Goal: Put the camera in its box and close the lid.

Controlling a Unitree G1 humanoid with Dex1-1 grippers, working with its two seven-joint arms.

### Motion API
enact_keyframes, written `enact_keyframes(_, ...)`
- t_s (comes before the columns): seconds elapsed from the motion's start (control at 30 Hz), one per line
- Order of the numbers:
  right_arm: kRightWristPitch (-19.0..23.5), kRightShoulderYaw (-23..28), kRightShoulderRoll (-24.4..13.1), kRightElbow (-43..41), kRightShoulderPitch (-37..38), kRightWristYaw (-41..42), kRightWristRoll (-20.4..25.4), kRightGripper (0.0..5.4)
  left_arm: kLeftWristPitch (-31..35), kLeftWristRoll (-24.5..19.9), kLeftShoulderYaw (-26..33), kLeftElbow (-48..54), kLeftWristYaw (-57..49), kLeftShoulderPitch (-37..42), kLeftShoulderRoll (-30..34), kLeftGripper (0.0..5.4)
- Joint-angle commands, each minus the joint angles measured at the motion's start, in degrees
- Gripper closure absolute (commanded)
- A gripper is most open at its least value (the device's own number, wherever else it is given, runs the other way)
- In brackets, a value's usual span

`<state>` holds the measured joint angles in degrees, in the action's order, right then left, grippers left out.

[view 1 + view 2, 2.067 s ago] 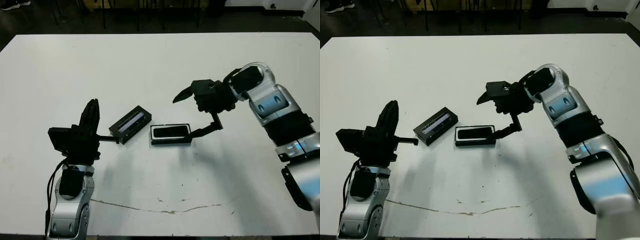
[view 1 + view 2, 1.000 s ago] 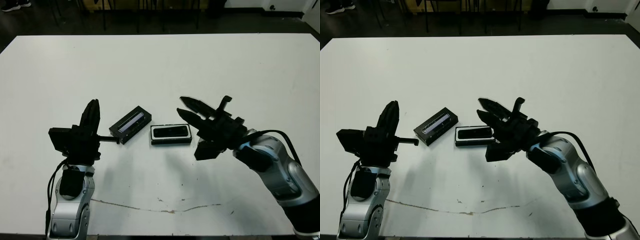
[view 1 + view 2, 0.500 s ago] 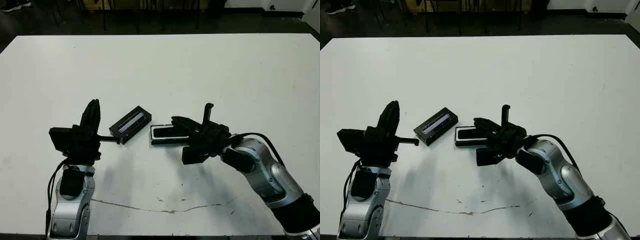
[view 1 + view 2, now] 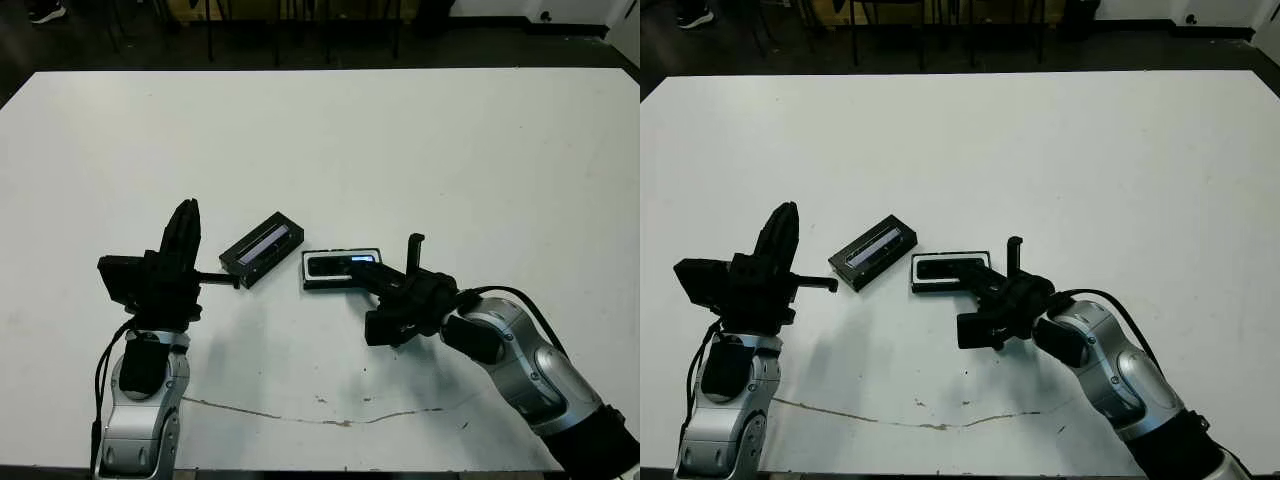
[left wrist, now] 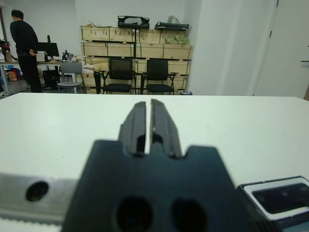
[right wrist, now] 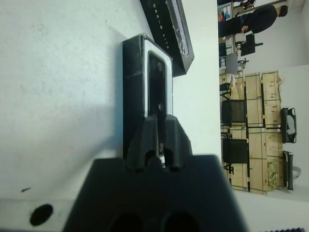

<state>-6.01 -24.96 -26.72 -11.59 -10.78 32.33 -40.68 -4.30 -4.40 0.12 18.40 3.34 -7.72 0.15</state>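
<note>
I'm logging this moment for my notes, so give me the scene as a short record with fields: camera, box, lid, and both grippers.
camera: lying inside the box
box: on the white table, uncovered
lid: on the table beside the box, on the robot's left side of it, angled
right gripper: at the box's right end, low; fingers shut
left gripper: shut, raised, holding nothing

Camera (image 4: pixel 338 264) in box (image 4: pixel 341 270)
</note>
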Motion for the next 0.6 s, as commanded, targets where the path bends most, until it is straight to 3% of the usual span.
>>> enact_keyframes(0.03,1.9,-0.1,-1.8,1.5,1.7,1.1,-1.2,5.39,0.8,0.0,0.0,-0.5,-0.2,-0.9,0.0,5.40)
enact_keyframes(0.6,6.6,4.5,-1.3,0.3,1.4,0.3,3.5,5.39,0.6,0.3,0.1,-0.8,0.0,-0.9,0.4,5.40)
